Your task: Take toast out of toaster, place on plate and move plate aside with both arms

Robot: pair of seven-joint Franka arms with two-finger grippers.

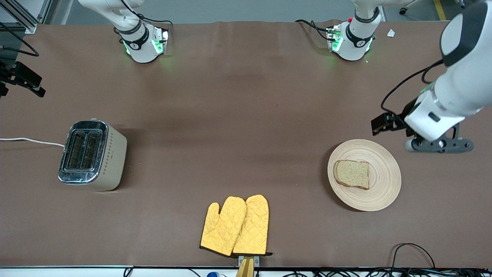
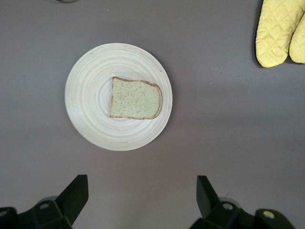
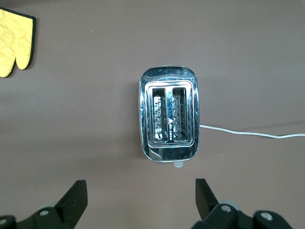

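A brown bench (image 1: 246,115) holds a round, pale wooden plate (image 1: 384,192) toward the left arm's end. One slice of toast (image 1: 352,174) lies flat on the plate, a little off its middle toward the right arm's end. The slice is nearly square; its rounded top edge points toward the right arm's end, its flat base toward the left arm's end. The left hand (image 2: 142,195) hangs in the air over bare bench beside the plate, its fingers (image 2: 76,193) spread wide apart and holding nothing. The right hand (image 3: 140,198) hangs over the bench beside a chrome-topped toaster (image 1: 92,156) at the right arm's end, fingers also wide apart and empty. Two yellow quilted oven mitts (image 1: 236,227) lie side by side at the bench edge nearest the front camera.
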